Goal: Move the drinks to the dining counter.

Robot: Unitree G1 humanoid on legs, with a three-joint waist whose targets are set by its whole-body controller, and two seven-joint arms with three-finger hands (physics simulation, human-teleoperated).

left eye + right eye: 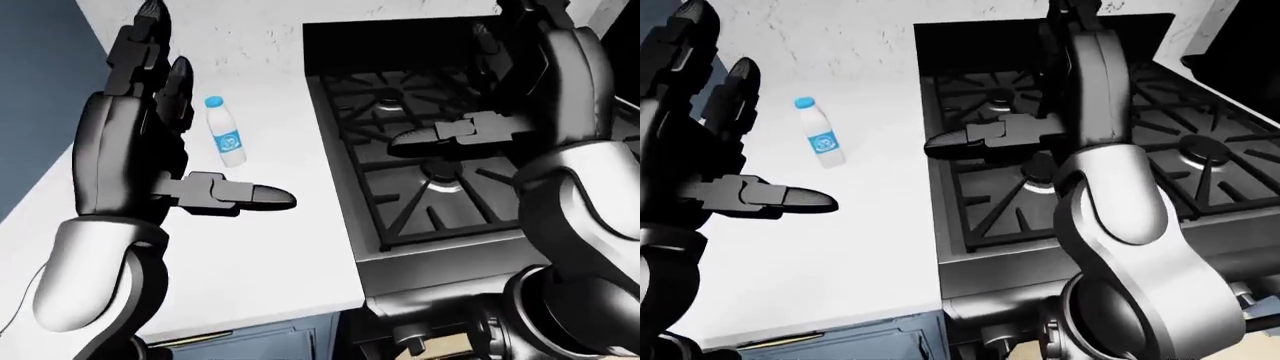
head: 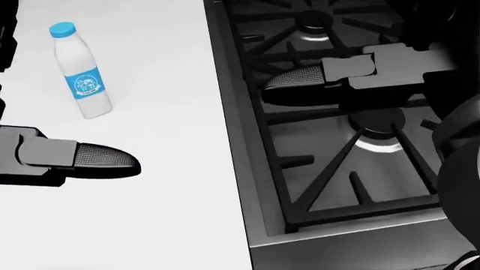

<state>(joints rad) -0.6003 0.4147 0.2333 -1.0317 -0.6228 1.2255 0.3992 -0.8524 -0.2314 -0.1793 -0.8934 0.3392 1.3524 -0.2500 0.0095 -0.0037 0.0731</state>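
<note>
A white bottle with a blue cap and blue label [image 2: 81, 79] stands upright on the white counter [image 2: 165, 197], at the upper left of the head view; the same bottle [image 1: 227, 139] shows in the left-eye view. My left hand [image 1: 165, 142] hangs open over the counter, below and to the left of the bottle, apart from it, fingers spread upward and thumb [image 2: 97, 158] pointing right. My right hand [image 1: 1040, 112] is open above the black stove [image 2: 345, 140], thumb [image 2: 296, 77] pointing left, holding nothing.
The stove's black grates and burners [image 1: 440, 184] fill the right side, next to the counter's right edge. A pale speckled wall [image 1: 250, 30] runs behind the counter. Blue cabinet fronts [image 1: 840, 341] sit under the counter, and a dark blue surface [image 1: 40, 82] lies at far left.
</note>
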